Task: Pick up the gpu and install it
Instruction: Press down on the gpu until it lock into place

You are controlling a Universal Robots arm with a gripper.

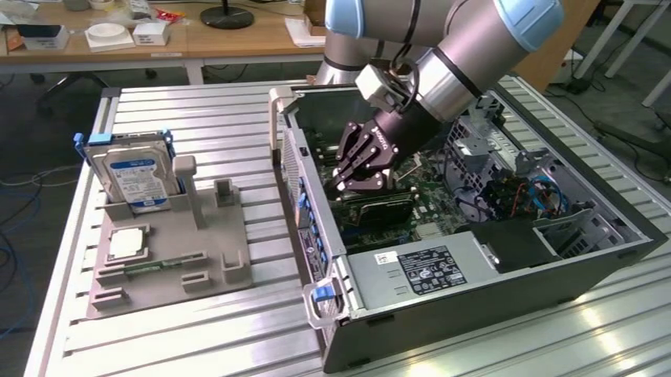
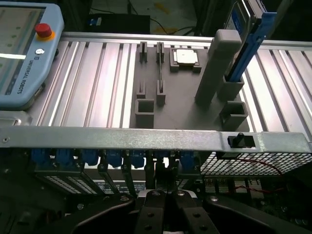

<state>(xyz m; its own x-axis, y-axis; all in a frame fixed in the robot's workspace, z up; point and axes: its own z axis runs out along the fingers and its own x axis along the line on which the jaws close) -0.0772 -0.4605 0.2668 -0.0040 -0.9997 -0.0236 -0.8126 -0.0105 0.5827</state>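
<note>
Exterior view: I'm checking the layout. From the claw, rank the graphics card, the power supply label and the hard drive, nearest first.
1. Graphics card, in the case right under the claw.
2. Power supply label, at the case's near end.
3. Hard drive, upright on the grey holder, exterior view's left.

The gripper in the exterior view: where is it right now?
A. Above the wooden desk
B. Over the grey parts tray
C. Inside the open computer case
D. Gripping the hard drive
C: the gripper reaches down inside the open computer case, over its motherboard.
</note>
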